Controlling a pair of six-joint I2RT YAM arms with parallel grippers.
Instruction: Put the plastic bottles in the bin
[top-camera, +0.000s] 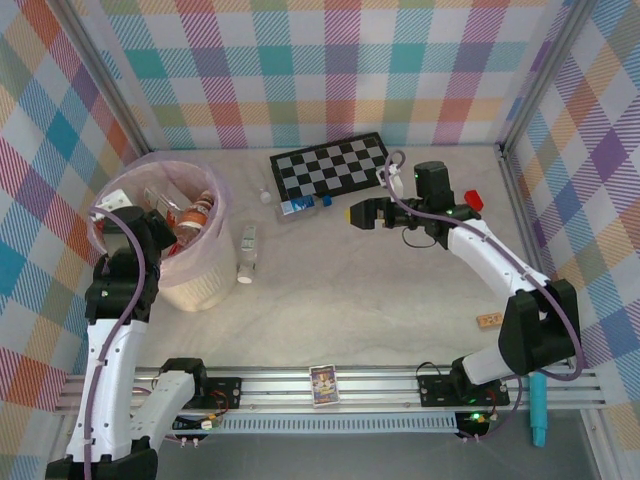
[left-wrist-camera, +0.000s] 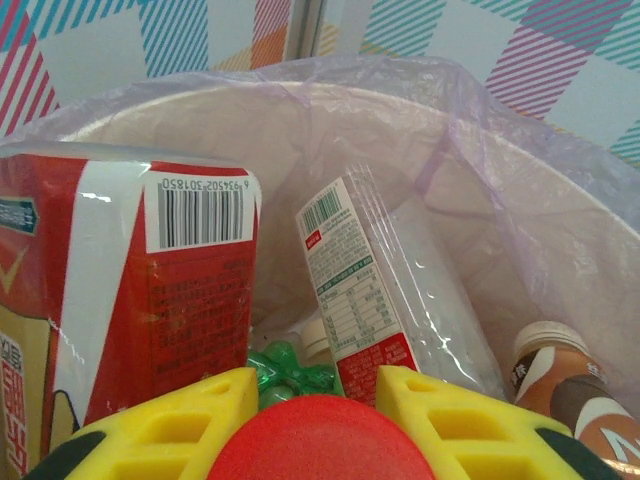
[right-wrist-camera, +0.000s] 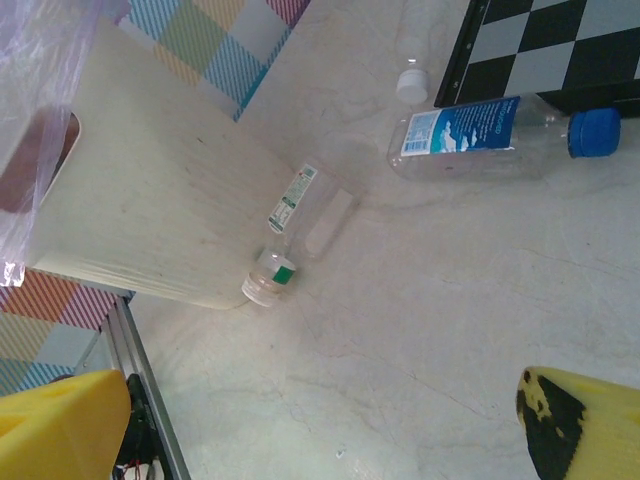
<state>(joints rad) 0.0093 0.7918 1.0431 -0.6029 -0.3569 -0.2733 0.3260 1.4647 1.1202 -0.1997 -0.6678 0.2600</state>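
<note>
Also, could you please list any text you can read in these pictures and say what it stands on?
"6 934502 301850": by the barcode on the red-and-white label, inside the bin.
White label of a clear packet in the bin: print too small to read.
Blue-labelled bottle: lettering blurred.
Small card: unreadable.

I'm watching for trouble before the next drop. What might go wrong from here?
1. The left hand grips a red-capped bottle above the bin. The loose pink liner sits close and might snag on release.
2. The clear bottle lies right by the bin's wall, so the open right hand could nudge the bin when reaching for it.
</note>
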